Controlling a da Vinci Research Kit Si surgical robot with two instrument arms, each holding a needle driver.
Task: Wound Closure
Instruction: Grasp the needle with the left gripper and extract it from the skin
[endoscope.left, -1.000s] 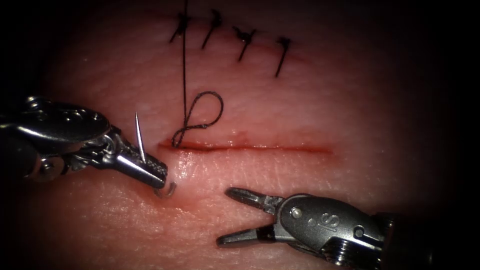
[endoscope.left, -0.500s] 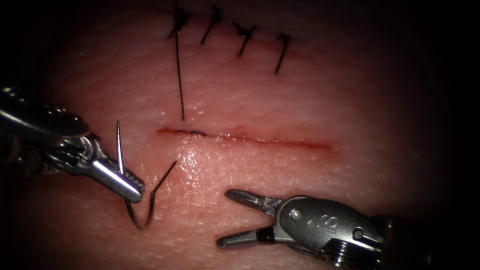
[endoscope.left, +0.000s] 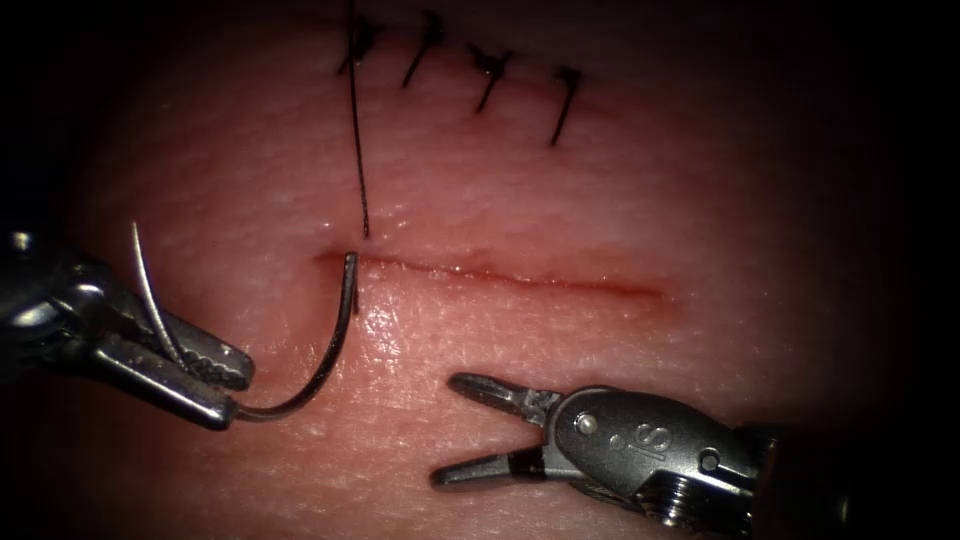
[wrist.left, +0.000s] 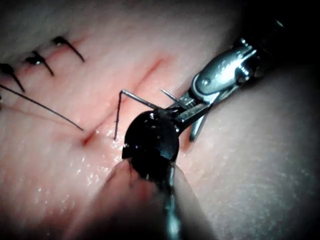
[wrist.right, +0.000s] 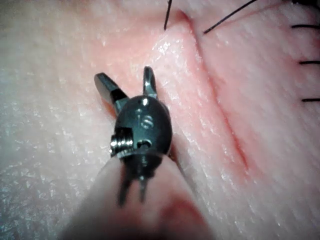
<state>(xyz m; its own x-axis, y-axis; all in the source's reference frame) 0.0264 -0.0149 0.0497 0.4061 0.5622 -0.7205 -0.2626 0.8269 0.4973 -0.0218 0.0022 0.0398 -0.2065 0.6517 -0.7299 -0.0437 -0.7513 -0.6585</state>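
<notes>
In the lower right of the endoscope frame, nearest the lens, the right tool (endoscope.left: 447, 432) has its jaws spread wide and holds nothing. It hovers over the tissue (endoscope.left: 600, 200) below the cut (endoscope.left: 520, 280).

In the lower left, the left tool (endoscope.left: 238, 395) has its jaws closed on the needle (endoscope.left: 325, 362), gripping the part of the curve nearer the point. The sharp tip stands free above the jaws, towards the left edge. The rest of the curve sweeps right and up, and its tail end is at the left end of the cut. I cannot tell whether that end is quite clear of the tissue.

Just above that spot, the thread (endoscope.left: 357, 150) goes into the tissue and runs straight to the top edge. Four finished stitches (endoscope.left: 490, 80) lie across the top of the frame.

I judge the step to be drawing the needle out. The next move calls for a firm grip and a pull that follows the needle's curve, so the thread trails through without tearing the edge.
</notes>
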